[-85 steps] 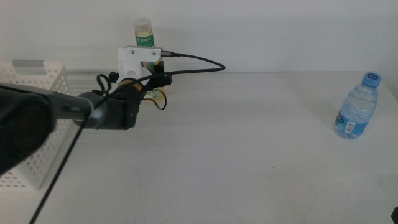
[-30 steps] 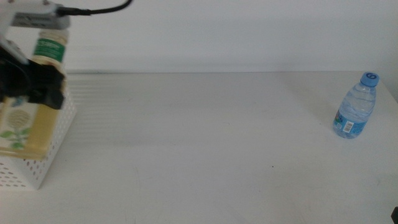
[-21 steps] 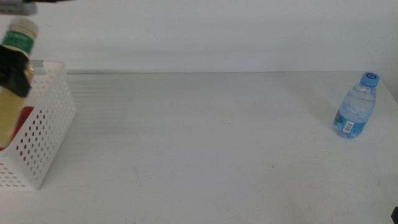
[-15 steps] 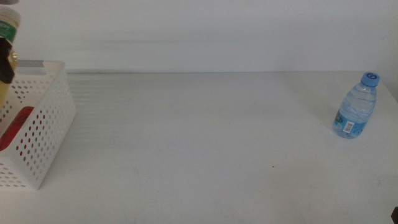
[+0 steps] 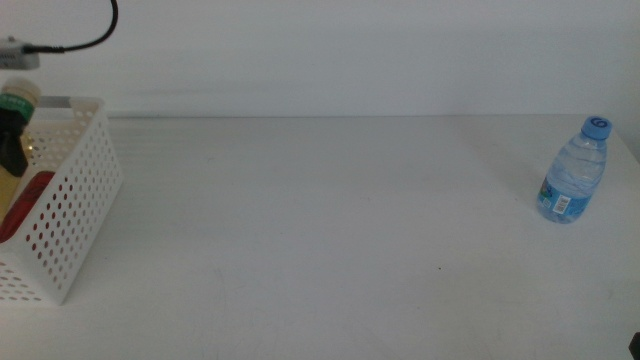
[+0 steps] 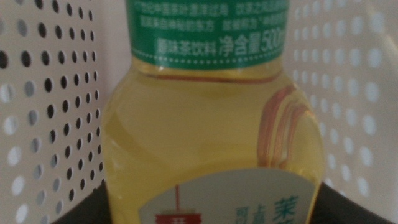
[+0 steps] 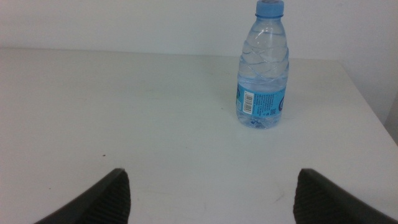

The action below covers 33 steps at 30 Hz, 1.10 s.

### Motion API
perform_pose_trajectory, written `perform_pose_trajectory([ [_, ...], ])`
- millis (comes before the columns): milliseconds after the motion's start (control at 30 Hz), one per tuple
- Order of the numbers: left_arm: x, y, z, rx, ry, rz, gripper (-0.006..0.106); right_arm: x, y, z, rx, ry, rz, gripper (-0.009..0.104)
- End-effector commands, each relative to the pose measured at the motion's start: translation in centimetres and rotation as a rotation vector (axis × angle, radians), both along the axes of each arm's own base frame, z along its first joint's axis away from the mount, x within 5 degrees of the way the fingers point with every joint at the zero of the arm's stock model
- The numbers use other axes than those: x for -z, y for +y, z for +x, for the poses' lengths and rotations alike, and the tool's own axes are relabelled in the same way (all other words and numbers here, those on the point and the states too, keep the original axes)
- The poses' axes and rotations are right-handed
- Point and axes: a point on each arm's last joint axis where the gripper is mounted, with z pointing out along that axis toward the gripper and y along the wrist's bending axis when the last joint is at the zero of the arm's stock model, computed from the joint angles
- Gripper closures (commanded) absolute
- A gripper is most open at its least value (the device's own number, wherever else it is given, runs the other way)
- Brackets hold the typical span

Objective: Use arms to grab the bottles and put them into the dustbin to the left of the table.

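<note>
Middle view: a broad white counter (image 5: 330, 230) with a white perforated dustbin (image 5: 70, 225) at its left end. The yellow drink bottle (image 5: 15, 115) hangs tilted inside the dustbin at the picture's left edge, its white cap and green label band showing above the rim, with the dark left hand (image 5: 10, 145) against its neck. A black cable (image 5: 85, 35) curves overhead from a grey fitting at the upper left corner. A red can (image 5: 28, 200) shows through the round holes of the dustbin's near wall. The small clear water bottle (image 5: 574, 170), blue-capped and blue-labelled, stands upright near the counter's right edge, well apart from the dustbin.

Left wrist view: the yellow drink bottle (image 6: 211, 130) fills the picture, its green band of printed characters above the amber body and a pale label below. The left hand (image 6: 208, 211) is clenched on the bottle; its dark jaw tips press each side of the lower body. Perforated dustbin walls (image 6: 43, 106) enclose the bottle on both sides.

Right wrist view: the right hand (image 7: 211, 193) hovers above bare counter (image 7: 124, 118), its jaws spread wide and grasping nothing. The water bottle (image 7: 264, 65) stands ahead of it, untouched.
</note>
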Motion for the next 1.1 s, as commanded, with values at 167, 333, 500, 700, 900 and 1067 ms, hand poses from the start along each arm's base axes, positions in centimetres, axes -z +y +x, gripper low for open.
perform_pose_trajectory([
  [167, -1.5, -0.1, 0.1, 0.004, -0.035, -0.001, 0.106, -1.0, -0.1, -0.1, 0.006, -0.108, -0.004, 0.016],
  [333, -0.2, 0.3, 0.5, 0.004, 0.002, 0.014, 0.106, -1.0, -0.1, -0.1, 0.006, -0.108, -0.004, 0.016],
  [500, 0.4, 0.5, 0.8, 0.004, 0.008, 0.018, 0.106, -1.0, -0.1, -0.1, 0.006, -0.108, -0.004, 0.016],
  [700, 1.2, 0.6, 1.3, 0.000, 0.017, 0.012, 0.097, -1.0, -0.1, -0.1, 0.006, -0.108, -0.004, 0.016],
  [900, 1.7, 0.6, 1.7, 0.000, 0.004, 0.008, 0.024, -1.0, -0.1, -0.1, 0.006, -0.108, -0.004, 0.016],
  [1067, 1.4, 0.4, 1.6, 0.004, 0.017, -0.007, 0.010, -1.0, -0.1, -0.1, 0.006, -0.108, -0.004, 0.016],
])
